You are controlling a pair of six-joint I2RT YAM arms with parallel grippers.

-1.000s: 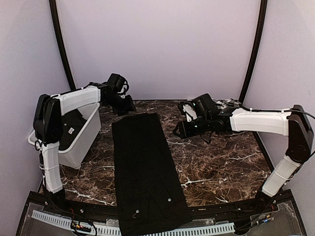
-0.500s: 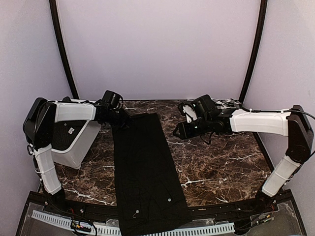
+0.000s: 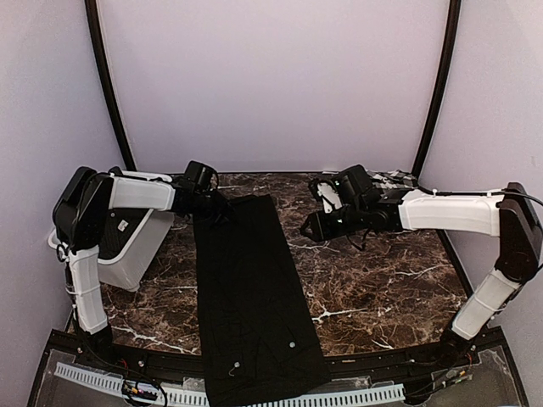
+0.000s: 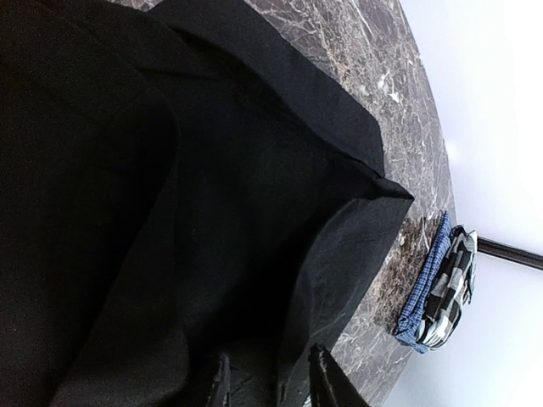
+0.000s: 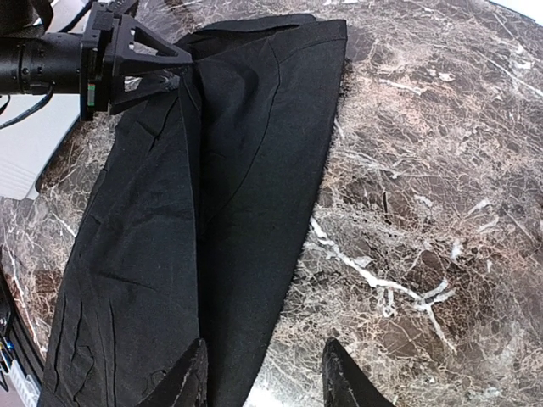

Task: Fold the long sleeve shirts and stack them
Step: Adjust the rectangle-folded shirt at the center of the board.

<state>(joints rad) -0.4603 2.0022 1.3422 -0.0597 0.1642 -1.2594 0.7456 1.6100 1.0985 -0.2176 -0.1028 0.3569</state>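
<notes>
Spanning the floor between lilac walls, one brown marble table carries everything. Three shirts: one black shirt lies lengthwise mid-table; two checked shirts sit folded at the far right corner. One white bin stands left. Left gripper is narrow around the black shirt's far-left edge — grip unclear. Right gripper hovers partly open — empty.

No legible text in view from where I stand. A small sticker inside the white bin is too tiny to read. The b&w checked shirt, far corner, shows pattern only, no lettering made out.
</notes>
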